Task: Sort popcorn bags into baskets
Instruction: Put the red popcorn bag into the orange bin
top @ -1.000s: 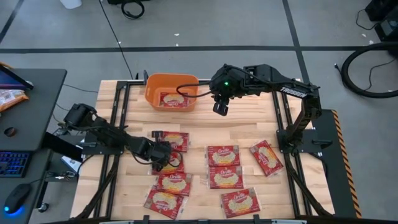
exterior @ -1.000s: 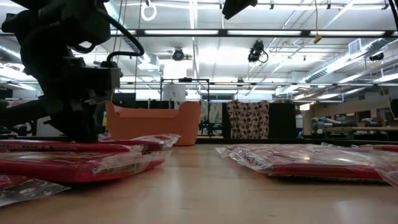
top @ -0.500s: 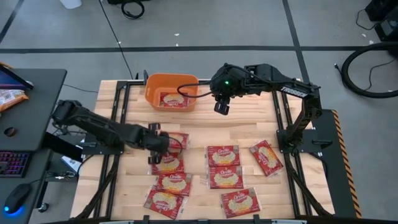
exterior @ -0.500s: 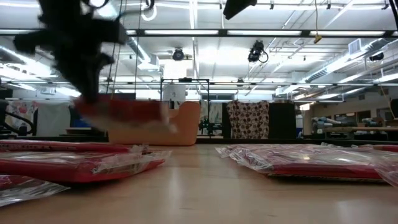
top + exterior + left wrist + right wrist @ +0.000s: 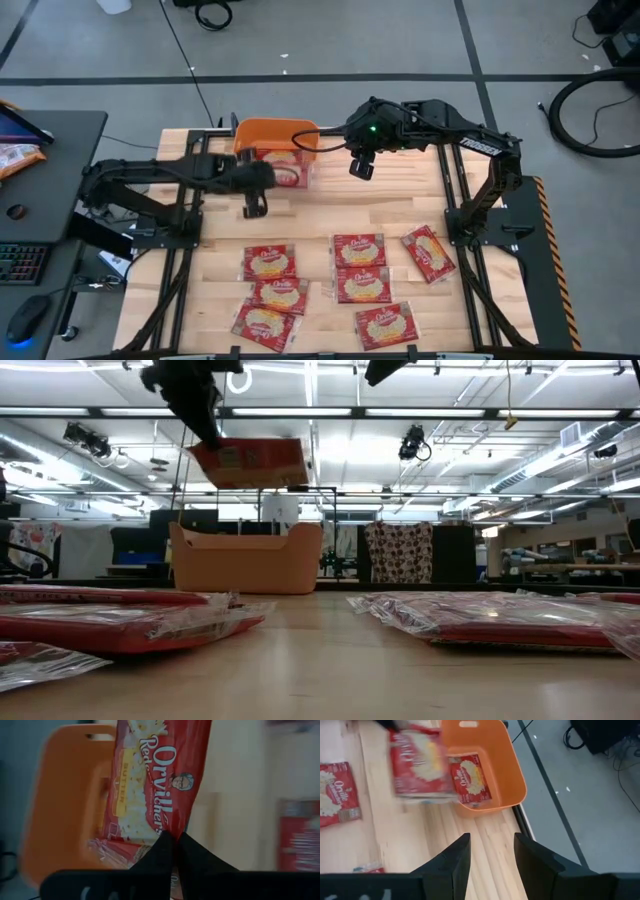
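popcorn bag (image 5: 150, 790) in left gripper (image 5: 172, 840), over basket (image 5: 262, 134)

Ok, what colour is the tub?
Plain orange tub; the right wrist view shows it best.

One popcorn bag (image 5: 282, 160) lies in the basket (image 5: 250, 138) at the table's (image 5: 400, 205) far edge; seven bags (image 5: 360, 285) lie nearer.

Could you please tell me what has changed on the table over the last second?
The left gripper, shut on a popcorn bag, lifted it off the pile and carried it up to the orange tub. The right gripper stayed open beside the tub; the other bags on the table did not move.
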